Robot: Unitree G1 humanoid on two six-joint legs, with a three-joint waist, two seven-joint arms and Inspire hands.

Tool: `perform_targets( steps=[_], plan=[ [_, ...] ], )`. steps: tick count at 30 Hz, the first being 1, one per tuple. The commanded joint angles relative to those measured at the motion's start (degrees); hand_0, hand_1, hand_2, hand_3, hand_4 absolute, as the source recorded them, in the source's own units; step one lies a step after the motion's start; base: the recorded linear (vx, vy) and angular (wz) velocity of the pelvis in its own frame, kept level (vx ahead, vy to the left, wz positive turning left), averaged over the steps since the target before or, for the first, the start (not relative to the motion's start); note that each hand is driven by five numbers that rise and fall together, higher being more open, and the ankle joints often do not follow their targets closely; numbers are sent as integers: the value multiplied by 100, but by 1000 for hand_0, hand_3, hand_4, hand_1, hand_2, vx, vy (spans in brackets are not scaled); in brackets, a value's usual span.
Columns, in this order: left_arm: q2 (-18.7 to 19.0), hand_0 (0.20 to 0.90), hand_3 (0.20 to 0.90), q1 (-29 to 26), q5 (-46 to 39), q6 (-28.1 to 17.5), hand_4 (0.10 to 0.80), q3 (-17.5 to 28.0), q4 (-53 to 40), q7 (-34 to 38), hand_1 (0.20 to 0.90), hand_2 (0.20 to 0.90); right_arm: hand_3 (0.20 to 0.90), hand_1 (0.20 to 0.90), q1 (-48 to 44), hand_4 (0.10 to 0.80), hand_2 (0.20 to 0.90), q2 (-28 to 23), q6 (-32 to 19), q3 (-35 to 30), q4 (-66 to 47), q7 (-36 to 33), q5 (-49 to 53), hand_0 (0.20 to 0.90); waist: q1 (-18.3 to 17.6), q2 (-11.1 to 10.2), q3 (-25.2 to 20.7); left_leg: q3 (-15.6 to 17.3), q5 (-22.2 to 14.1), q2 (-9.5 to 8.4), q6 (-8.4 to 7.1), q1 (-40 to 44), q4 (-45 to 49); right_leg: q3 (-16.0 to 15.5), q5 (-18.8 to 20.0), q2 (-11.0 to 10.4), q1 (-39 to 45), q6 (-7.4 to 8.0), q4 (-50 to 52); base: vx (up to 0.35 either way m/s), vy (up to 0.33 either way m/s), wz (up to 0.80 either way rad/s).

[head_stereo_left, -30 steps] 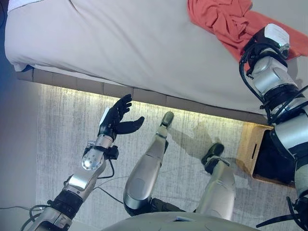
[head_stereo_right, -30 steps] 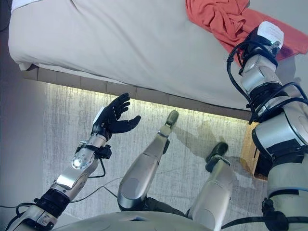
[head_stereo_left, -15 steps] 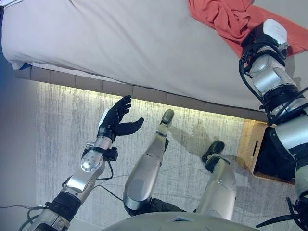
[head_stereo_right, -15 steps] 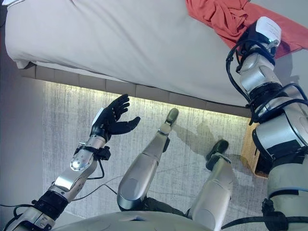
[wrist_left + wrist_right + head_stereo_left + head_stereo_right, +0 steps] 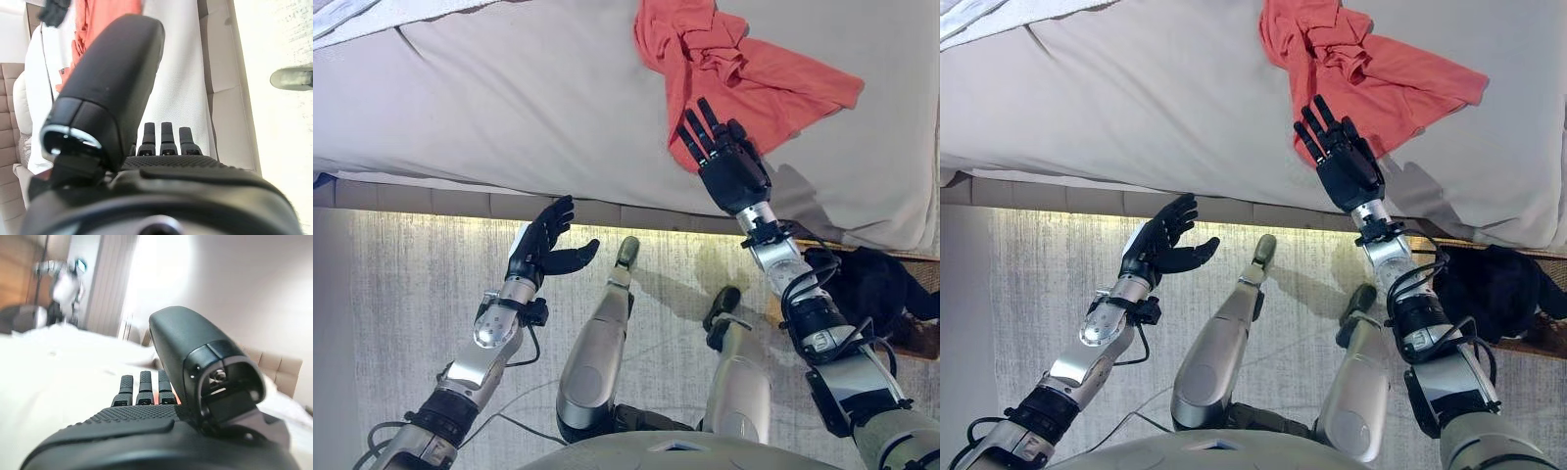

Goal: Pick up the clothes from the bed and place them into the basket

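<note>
An orange-red garment (image 5: 729,73) lies crumpled on the beige bed (image 5: 509,98), toward its right side. My right hand (image 5: 729,166) is open with straight fingers, and its fingertips hover above the garment's near edge; it holds nothing. My left hand (image 5: 543,245) is open and empty above the floor, just in front of the bed's edge. The left wrist view shows its straight fingers (image 5: 161,139), the bed and the garment (image 5: 93,19). The right wrist view shows straight fingers (image 5: 142,384) over the pale bed.
A wooden basket (image 5: 918,341) stands on the floor at the right by the bed's corner, with dark clothing (image 5: 871,286) in it. A white cloth (image 5: 352,12) lies at the bed's far left. A pale rug (image 5: 401,294) covers the floor.
The whole picture has shifted, so the camera moved. My right hand has drawn back from deep on the garment to above its near edge, fingers now showing. My left hand keeps its pose.
</note>
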Motion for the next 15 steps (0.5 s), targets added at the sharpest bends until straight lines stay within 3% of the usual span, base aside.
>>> perform_targets(
  steps=[1, 12, 15],
  plan=[
    [406, 900, 900, 183, -169, -499, 800, 221, -326, -73, 900, 900, 900, 900, -618, 800, 900, -402, 46, -351, -264, 700, 209, 900, 63, -142, -197, 220, -320, 32, 335, 548, -284, -89, 529, -30, 519, -4, -530, 0, 0, 0],
    [466, 900, 900, 164, -270, -606, 800, 247, -46, -246, 900, 900, 900, 900, -642, 800, 900, -623, 169, -514, -41, 549, 69, 900, -11, -144, -313, 254, -270, 133, 279, 1048, -546, -120, 705, -46, 1041, 27, -969, 3, -6, -4],
    [472, 900, 900, 178, -287, -618, 800, 249, -43, -254, 900, 900, 900, 900, -533, 800, 900, -737, -176, -594, -26, 234, -303, 900, -38, -148, -348, 248, -284, 140, 273, 1105, -544, -130, 710, -65, 1104, 31, -988, 11, -3, -2]
  ],
)
